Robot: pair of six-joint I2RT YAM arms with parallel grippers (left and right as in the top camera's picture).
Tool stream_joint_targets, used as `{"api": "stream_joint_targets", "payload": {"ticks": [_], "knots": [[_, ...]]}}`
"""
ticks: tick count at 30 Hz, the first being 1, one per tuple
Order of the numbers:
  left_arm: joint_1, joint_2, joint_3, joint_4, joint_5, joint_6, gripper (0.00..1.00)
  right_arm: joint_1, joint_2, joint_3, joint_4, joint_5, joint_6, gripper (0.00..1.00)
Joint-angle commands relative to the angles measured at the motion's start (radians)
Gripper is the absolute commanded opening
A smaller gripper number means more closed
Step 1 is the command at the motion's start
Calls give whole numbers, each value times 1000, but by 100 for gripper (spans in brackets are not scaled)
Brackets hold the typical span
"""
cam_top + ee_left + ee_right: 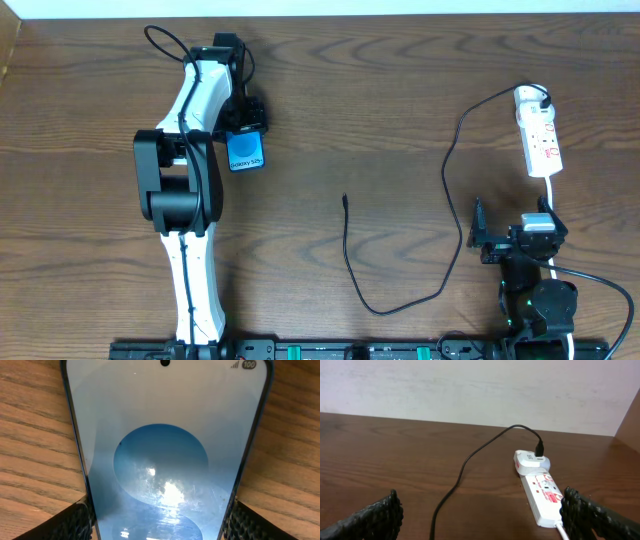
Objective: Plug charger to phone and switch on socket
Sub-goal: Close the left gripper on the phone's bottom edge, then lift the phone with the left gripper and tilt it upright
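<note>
The phone [245, 151] glows blue on the wooden table at the back left. My left gripper [245, 127] is over it, and in the left wrist view its two fingers [160, 522] press against both long edges of the phone [160, 435]. The black charger cable [452, 160] runs from its plug [541, 100] at the far end of the white power strip [539, 140] in a loop to its free tip [344, 198] mid-table. My right gripper [515, 228] is open and empty just short of the strip [543, 496]; its fingers [485, 515] are spread wide.
The strip's white cord [552, 195] runs back toward my right arm. The cable [462, 467] lies on the table to the left of the right fingers. A pale wall [470, 390] rises behind the table's far edge.
</note>
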Motion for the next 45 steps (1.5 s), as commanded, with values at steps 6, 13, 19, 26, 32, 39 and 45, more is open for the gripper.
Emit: {"api": "stream_joint_targets", "payload": {"ticks": [6,13,19,26,32,39,45], "knots": [[5,27,-10,-3,-28,8,7,3,-6,-1,-4,8,5,99],[5,24,16,-5,-27,8,7,3,-6,-1,-4,8,5,99],[5,-14,19,-4,-27,8,7,3,-6,-1,-4,8,5,99],[5,-99,20,-4,-27,8,7,3,-6,-1,-4,8,5,99],[5,-153,20,-5,-27,8,7,3,-6,-1,-4,8,5,99],[5,-190,20,-34,50,6,7,3,-6,-1,-4,8,5,99],[5,-191,20,-70,409,-119,7,3,-6,-1,-4,8,5,99]]}}
